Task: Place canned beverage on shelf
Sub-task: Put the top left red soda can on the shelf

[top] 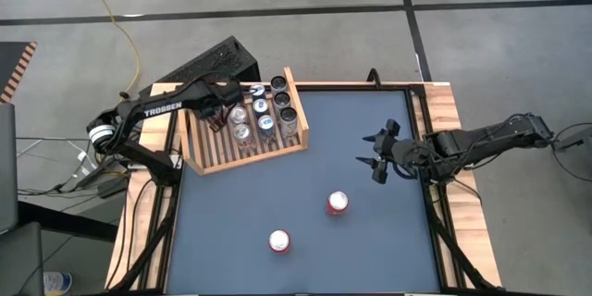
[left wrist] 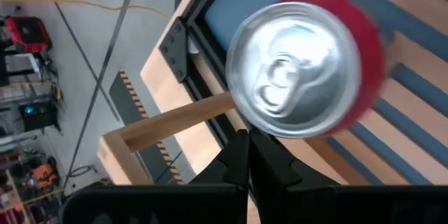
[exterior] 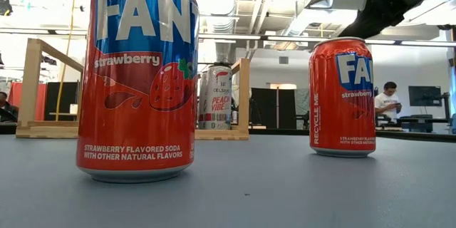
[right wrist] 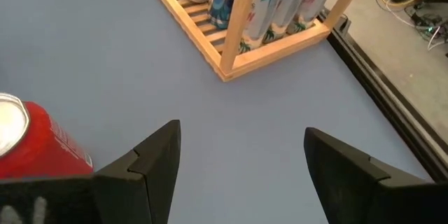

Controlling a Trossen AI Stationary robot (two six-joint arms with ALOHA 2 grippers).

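The light-wood slatted shelf [top: 242, 146] sits at the table's far left and holds several cans [top: 264, 111]. My left gripper [left wrist: 247, 140] is shut and hovers over the shelf's left part, right beside a red can [left wrist: 301, 70] that stands upright on the slats [left wrist: 413, 112]. Two more red cans [top: 337, 203] [top: 278, 240] stand on the blue table top, large in the low view [exterior: 139, 78] [exterior: 342, 96]. My right gripper [top: 370, 159] is open near the table's right edge with nothing between its fingers [right wrist: 157, 154]. My left gripper's shut fingertips [left wrist: 245, 136] come slanting down from above to the red can's side just below its top rim [left wrist: 241, 115]. Whether they touch the can I cannot tell. The can stands upright on the shelf's slats.
A black ridged box [top: 217, 60] lies just beyond the shelf, off the table's far left corner. Raised wooden borders [top: 453, 148] run along the table's sides. The blue surface between the shelf and the two red cans is open. A person [exterior: 388, 100] sits far off in the room.
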